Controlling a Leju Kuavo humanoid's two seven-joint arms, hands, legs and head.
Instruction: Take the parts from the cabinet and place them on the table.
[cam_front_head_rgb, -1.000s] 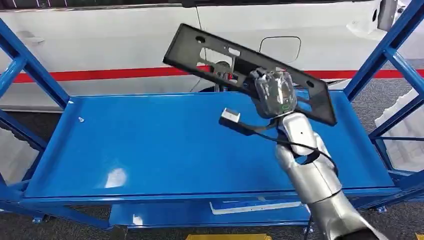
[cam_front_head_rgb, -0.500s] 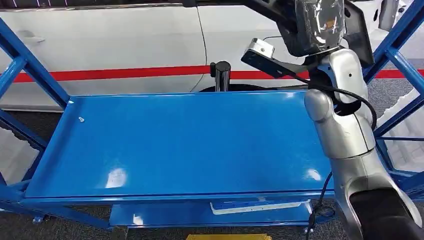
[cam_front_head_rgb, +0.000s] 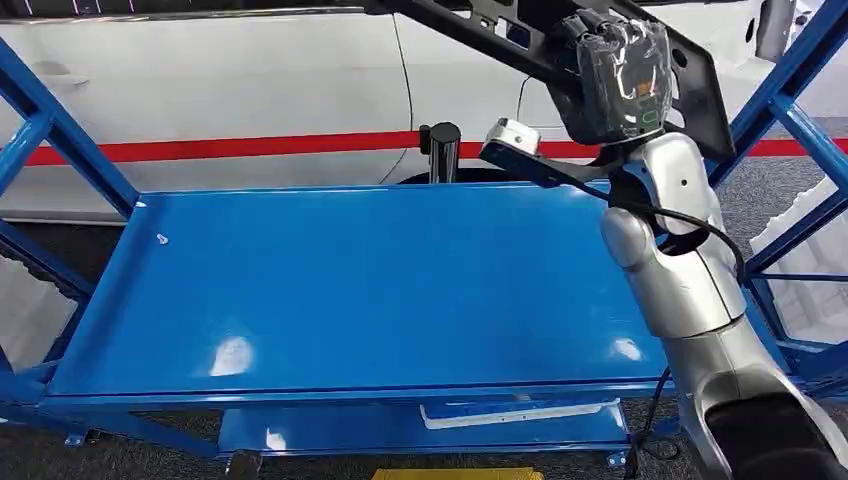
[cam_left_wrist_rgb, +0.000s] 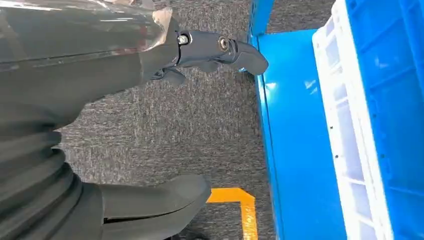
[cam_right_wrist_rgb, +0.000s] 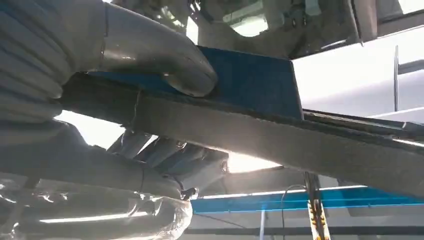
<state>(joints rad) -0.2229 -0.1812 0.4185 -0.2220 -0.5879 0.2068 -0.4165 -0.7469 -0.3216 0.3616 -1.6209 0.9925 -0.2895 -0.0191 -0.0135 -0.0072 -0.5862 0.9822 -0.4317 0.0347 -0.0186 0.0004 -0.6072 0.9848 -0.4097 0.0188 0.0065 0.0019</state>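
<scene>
- While the right arm (cam_front_head_rgb: 690, 300) is raised above the far right corner of the blue shelf (cam_front_head_rgb: 350, 290), the right hand (cam_front_head_rgb: 612, 75) grips a long black plastic part (cam_front_head_rgb: 480, 25) high in the head view.
- The part is a flat, dark bracket with cut-outs. It runs on a slant from the upper middle of the head view towards the right upright of the blue frame (cam_front_head_rgb: 790, 90), and it is well clear of the shelf surface.
- In the right wrist view, the thick grey thumb (cam_right_wrist_rgb: 165, 65) presses on one face of the part (cam_right_wrist_rgb: 300, 140), and the darker fingers (cam_right_wrist_rgb: 165, 160) wrap the opposite face. The part is clamped between them.
- The right hand is covered in clear plastic film that reflects light.
- A black cable (cam_front_head_rgb: 700, 225) loops beside the right forearm. The wrist camera (cam_front_head_rgb: 512, 140) projects from the wrist on a dark bracket.
- The left hand (cam_left_wrist_rgb: 150, 55) hangs over grey carpet (cam_left_wrist_rgb: 200, 125). One dark finger (cam_left_wrist_rgb: 235, 50) is extended and holds nothing; the thumb (cam_left_wrist_rgb: 160, 200) is apart from it. The hand is released.
- Near the left hand are a blue frame edge (cam_left_wrist_rgb: 295, 150), a white and blue crate (cam_left_wrist_rgb: 375, 100) and a yellow floor marking (cam_left_wrist_rgb: 242, 205).
- Behind the shelf stands a white car body (cam_front_head_rgb: 250, 90) with a red barrier belt in front of it. A black post (cam_front_head_rgb: 442, 150) rises just beyond the far edge of the shelf.
</scene>
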